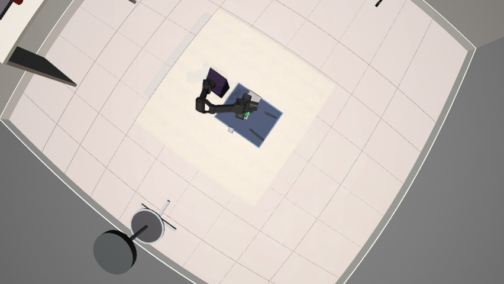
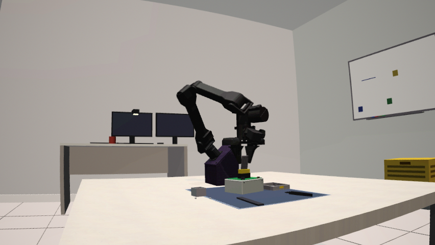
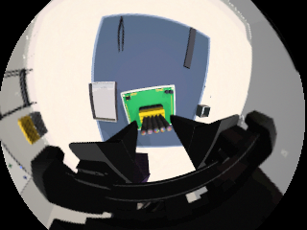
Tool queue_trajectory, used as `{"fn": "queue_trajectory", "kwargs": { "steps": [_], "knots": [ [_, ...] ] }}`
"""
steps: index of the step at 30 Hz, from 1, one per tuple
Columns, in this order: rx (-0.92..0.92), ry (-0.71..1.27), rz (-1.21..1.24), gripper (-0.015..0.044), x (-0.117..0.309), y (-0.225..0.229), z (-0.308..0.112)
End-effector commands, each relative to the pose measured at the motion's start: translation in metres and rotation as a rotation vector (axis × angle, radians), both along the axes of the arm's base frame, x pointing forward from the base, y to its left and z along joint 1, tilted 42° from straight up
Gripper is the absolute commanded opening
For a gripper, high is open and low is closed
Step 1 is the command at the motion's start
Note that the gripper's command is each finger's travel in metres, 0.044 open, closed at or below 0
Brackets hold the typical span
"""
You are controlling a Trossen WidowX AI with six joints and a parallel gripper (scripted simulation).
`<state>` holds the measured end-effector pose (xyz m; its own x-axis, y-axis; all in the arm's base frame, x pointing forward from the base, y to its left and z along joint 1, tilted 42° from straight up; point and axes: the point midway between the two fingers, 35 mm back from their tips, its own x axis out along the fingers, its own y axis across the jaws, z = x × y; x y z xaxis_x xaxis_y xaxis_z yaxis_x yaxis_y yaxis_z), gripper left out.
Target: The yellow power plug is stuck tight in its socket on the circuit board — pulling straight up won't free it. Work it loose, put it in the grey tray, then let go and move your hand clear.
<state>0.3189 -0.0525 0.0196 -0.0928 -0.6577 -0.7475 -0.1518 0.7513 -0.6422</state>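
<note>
Between the finger tips of the gripper [image 2: 244, 163] [image 3: 154, 120], a bunch of dark wires [image 2: 244, 162] [image 3: 156, 125], with the yellow plug [image 2: 243, 171] [image 3: 152, 114] at the bottom end, just below the tips. Spread apart, with a gap at the sides of the wires and no grip on the plug or on them. Down at the black socket [image 2: 243, 175] [image 3: 151, 107] on the green board [image 1: 246, 115] [image 2: 234, 178] [image 3: 165, 98], not in the grey tray [image 1: 254, 96] [image 2: 273, 188] [image 3: 104, 101]; too small to tell how deep in. Under the board, a pale box [image 2: 243, 185]. Up from the purple base [image 1: 217, 83] [image 2: 216, 170] [image 3: 141, 165], then bent at a high elbow and out over the blue mat [image 1: 243, 128] [image 2: 219, 197] [image 3: 149, 57] with the black arm [image 1: 225, 108] [image 2: 213, 92]. At the wrist, bent down, with both fingers pointing at the board. From the top, hidden under the arm, both plug and finger tips. On the mat, near the box but apart from it, the tray, with a little yellow mark [image 2: 281, 187] on its side. Over by the mat's edge, on the other side of the board from the tray, a small grey block [image 1: 231, 130] [image 2: 198, 191] [image 3: 203, 110].
</note>
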Motion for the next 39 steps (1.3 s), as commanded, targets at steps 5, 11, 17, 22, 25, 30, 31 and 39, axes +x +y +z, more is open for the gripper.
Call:
{"fn": "queue_trajectory", "kwargs": {
  "steps": [5,11,17,22,25,30,31,39],
  "knots": [
    [-0.004,0.003,0.003,0.0223,-0.001,-0.004,-0.004],
    [-0.004,0.003,0.003,0.0065,-0.001,-0.004,-0.004],
    [-0.004,0.003,0.003,0.0,-0.001,-0.004,-0.004],
    [-0.004,0.003,0.003,0.0,-0.001,-0.004,-0.004],
    [-0.004,0.003,0.003,0.0,-0.001,-0.003,-0.003],
    [-0.021,0.002,0.006,0.0,0.0,0.006,0.005],
    [-0.035,0.001,0.009,0.0,0.0,0.009,0.006],
    [-0.049,0.0,0.011,0.0,0.0,0.011,0.006]
  ]
}}
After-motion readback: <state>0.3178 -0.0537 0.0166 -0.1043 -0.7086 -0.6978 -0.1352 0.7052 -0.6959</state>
